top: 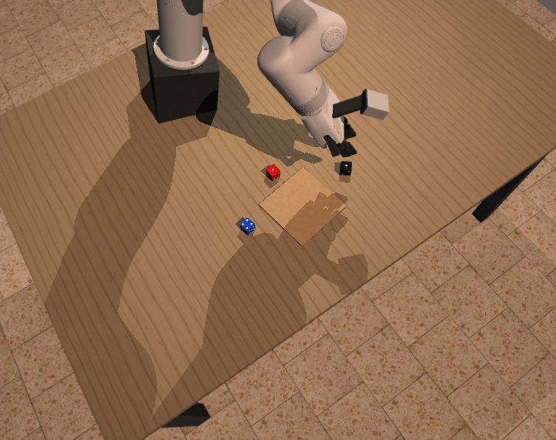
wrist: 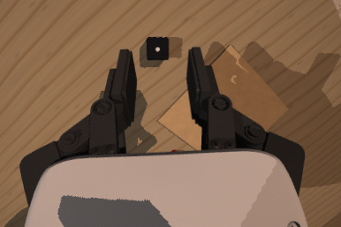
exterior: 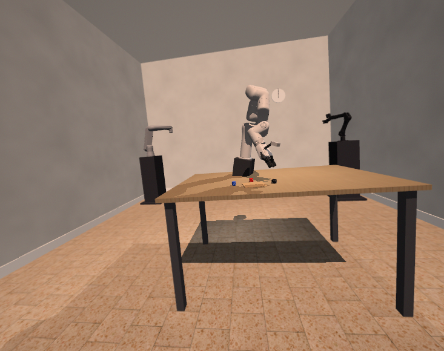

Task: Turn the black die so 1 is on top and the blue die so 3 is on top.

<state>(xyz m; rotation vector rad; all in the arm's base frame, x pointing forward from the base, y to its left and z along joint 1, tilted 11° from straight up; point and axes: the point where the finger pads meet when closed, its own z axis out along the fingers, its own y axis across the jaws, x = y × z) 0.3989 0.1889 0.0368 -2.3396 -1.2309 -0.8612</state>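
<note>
Mat point(top: 297, 199): tan square, flat on table point(top: 425, 92) | black die point(top: 345, 167): 1 white pip up, off mat on bare wood past its 1 o'clock corner | claw point(top: 340, 148): half-spread, pinching nothing, raised above table; die apart, at 12 o'clock beyond fingertips in wrist view

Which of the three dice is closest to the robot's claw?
The black die, showing one white dot on top, lies just below the gripper. The red die and blue die lie farther away.
</note>
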